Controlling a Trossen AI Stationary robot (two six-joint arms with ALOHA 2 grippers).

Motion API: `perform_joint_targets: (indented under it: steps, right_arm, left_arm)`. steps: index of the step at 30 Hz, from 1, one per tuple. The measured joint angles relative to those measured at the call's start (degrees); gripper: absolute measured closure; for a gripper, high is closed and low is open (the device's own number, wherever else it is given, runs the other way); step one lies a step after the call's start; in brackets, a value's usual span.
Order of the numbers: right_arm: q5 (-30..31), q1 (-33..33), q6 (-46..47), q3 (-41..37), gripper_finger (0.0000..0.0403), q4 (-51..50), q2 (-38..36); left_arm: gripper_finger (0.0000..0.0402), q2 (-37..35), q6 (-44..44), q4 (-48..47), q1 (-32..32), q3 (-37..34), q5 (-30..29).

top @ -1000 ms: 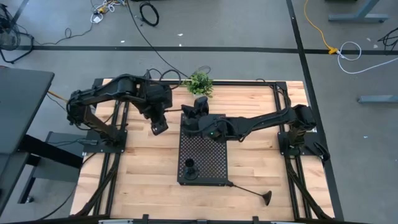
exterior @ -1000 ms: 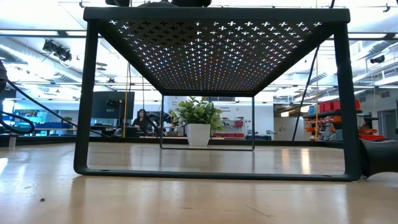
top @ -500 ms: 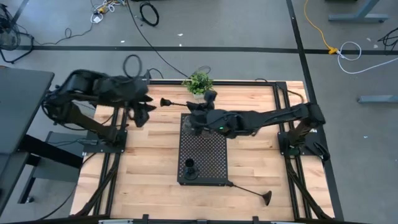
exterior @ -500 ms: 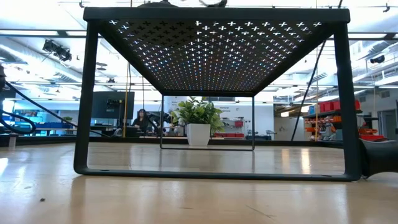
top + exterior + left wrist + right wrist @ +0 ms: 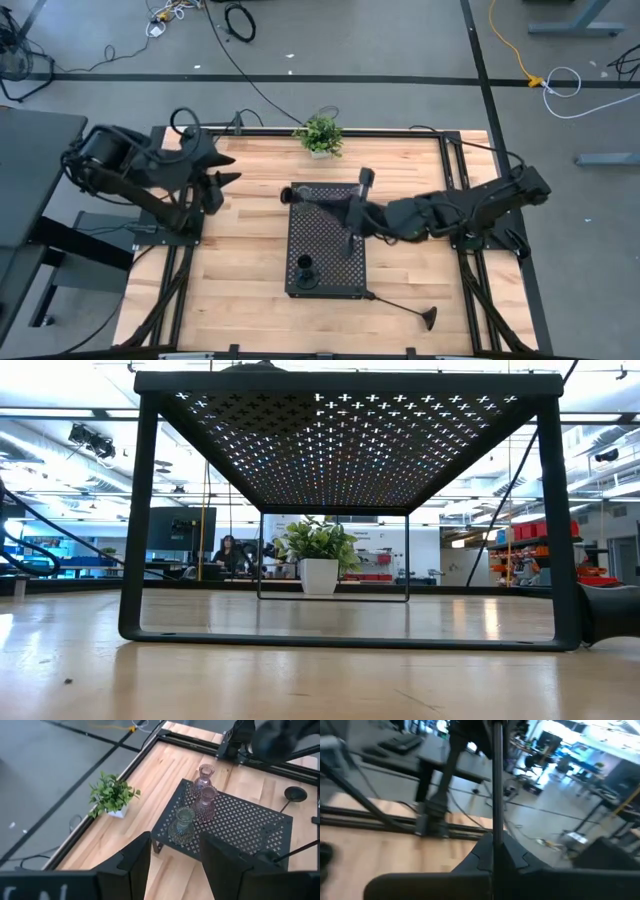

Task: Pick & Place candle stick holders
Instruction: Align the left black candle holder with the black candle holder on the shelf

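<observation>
Left arm folded back at own side of bench; left end effector (image 5: 222,185) pointed toward centre, fingers (image 5: 131,865) parted, nothing between them. Right arm stretched high across from opposite side, wrist leading; right end effector (image 5: 352,216) clamped tight on thin black stem (image 5: 496,785), fingers pinched together around it, stem running straight out past fingertips.

- I can read no words, labels, brands or numbers in any view.
- My left wrist view shows pale marks on the dark housing at its edge, cut off and not legible.
- Screens and shelves in the room beyond my desk are too small to read.
</observation>
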Motion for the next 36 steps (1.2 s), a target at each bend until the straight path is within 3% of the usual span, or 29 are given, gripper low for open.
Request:
perform_joint_targets:
  steps: [7, 13, 29, 36]
  right_arm:
    - [-1.1, 5.8, 5.3, -0.1, 0.0402, 2.2, 0.0]
    - [-1.0, 10.8, 5.6, -2.9, 0.0402, 9.8, 0.0]
    - [-0.2, 16.0, 2.4, -27.9, 0.0402, 56.0, 0.0]
    - [0.0, 16.5, 4.0, -36.6, 0.0402, 67.7, 0.0]
  left_arm:
    - [0.0232, 0.0, -0.3, -0.2, -5.0, 0.0, -6.4]
    - [0.0232, 0.0, -0.4, -0.3, -7.1, 0.0, -7.3]
    - [0.0232, 0.0, -3.0, -0.4, -10.5, 0.0, -7.9]
    - [0.0232, 0.0, -3.0, -0.4, -10.5, 0.0, -7.9]
